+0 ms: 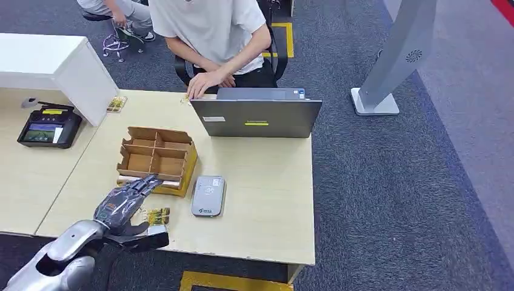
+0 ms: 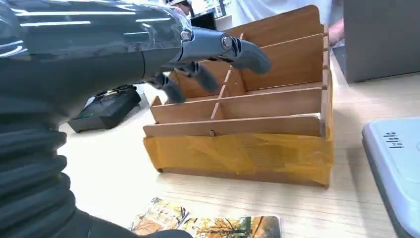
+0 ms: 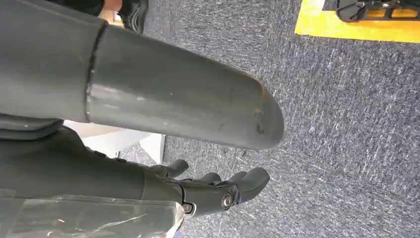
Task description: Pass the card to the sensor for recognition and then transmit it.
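Picture cards (image 1: pixel 156 216) lie flat near the table's front edge, in front of the wooden divider box (image 1: pixel 157 159). My left hand (image 1: pixel 124 203) hovers just above them with its fingers stretched out toward the box, and holds nothing. In the left wrist view the cards (image 2: pixel 213 225) lie below the fingers (image 2: pixel 237 49), with the thumb close beside them. The grey card sensor (image 1: pixel 208 196) lies flat to the right of the cards, its edge (image 2: pixel 396 168) showing at the wrist view's side. My right hand (image 3: pixel 218 191) hangs over the carpet, fingers loosely bent and empty.
A person sits behind the table with a hand (image 1: pixel 203 83) by an open grey laptop (image 1: pixel 256 115). A black terminal (image 1: pixel 48 126) and a white box (image 1: pixel 54 66) stand on the left table. A grey kiosk stand (image 1: pixel 394 60) rises from the carpet on the right.
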{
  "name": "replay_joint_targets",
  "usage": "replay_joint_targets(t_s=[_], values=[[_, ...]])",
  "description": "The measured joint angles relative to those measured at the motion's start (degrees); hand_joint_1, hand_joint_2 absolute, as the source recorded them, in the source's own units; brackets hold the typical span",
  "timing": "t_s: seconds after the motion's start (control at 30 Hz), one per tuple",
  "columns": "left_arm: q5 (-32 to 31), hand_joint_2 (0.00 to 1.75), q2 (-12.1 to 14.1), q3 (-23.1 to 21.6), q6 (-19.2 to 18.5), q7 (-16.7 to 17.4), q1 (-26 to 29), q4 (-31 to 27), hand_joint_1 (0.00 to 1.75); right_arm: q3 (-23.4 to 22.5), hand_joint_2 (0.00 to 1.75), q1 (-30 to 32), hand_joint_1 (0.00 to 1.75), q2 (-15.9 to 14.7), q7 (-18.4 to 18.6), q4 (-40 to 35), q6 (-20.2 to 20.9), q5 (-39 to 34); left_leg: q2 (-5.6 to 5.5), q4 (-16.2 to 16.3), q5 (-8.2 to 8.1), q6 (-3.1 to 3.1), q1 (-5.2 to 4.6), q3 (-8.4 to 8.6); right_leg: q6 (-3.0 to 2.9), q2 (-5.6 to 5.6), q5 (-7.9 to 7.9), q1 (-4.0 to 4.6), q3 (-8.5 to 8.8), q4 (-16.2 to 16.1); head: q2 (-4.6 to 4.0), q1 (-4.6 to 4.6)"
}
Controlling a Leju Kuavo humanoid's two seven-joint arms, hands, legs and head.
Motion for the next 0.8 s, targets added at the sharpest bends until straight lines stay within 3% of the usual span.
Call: replay_joint_targets(t_s=[0.17, 0.27, 0.47, 0.67, 0.8], values=[[0.0, 1.75, 0.0, 0.0, 0.2, 0.0, 0.2, -0.3, 0.0, 0.0, 0.0, 0.0, 0.0, 0.0, 0.0, 0.0, 0.0, 0.0, 0.0, 0.0, 0.01, 0.0, 0.0, 0.0, 0.0, -0.01, 0.0, 0.0, 0.01, 0.0, 0.0, 0.0], [-0.6, 1.75, -0.4, 0.8, 3.1, 0.0, 1.5, -1.5, 0.0, 0.0, 0.0, 0.0, 0.0, 0.0, 0.2, 0.0, 0.0, -0.1, 0.02, 0.0, 0.01, 0.0, -0.01, 0.01, 0.0, 0.01, 0.01, 0.0, 0.01, 0.0, 0.0, -0.02], [-3.3, 1.75, -3.0, 7.7, 8.7, 0.0, 4.2, -6.5, 0.0, 0.0, 0.0, 0.2, 0.0, 0.0, 0.0, 0.0, -0.2, -0.4, 0.0, 0.0, -0.01, 0.0, -0.01, -0.01, 0.0, 0.0, 0.0, 0.0, 0.01, 0.0, 0.0, 0.0], [-3.1, 1.75, -4.6, 16.0, 9.1, -0.4, 7.0, -10.2, 0.0, 0.0, 0.0, 0.3, 0.0, 0.0, 0.2, 0.0, -0.3, -0.5, 0.01, 0.0, -0.01, -0.01, 0.0, 0.0, 0.0, 0.0, -0.01, 0.0, 0.0, 0.0, 0.0, -0.02], [-3.1, 1.75, -5.5, 18.7, 9.1, -0.9, 8.2, -11.5, 0.0, 0.0, 0.0, 0.3, 0.0, 0.0, 0.2, 0.0, -0.3, -0.7, 0.0, 0.0, 0.0, -0.01, 0.0, -0.01, 0.0, 0.0, -0.01, 0.0, 0.01, 0.0, 0.0, -0.02]])
